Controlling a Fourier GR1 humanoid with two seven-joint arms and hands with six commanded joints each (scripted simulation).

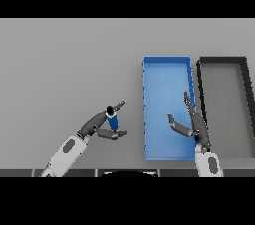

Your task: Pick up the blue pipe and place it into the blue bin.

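We've got the left hand (102, 123) open around the short blue pipe (112, 120), left of the blue bin (167, 63), right hand (195, 123) open over the bin; pipe looks rigid, light, probably slick, so grip mid-body.

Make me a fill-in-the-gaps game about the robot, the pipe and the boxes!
1. The blue pipe is between the open fingers of the robot's ____ hand.
2. The right hand is above the ____ bin, fingers straight.
3. The bin farthest to the right has a ____ rim.
4. The pipe is not yet ____ the blue bin.

Missing words: left; blue; black; inside
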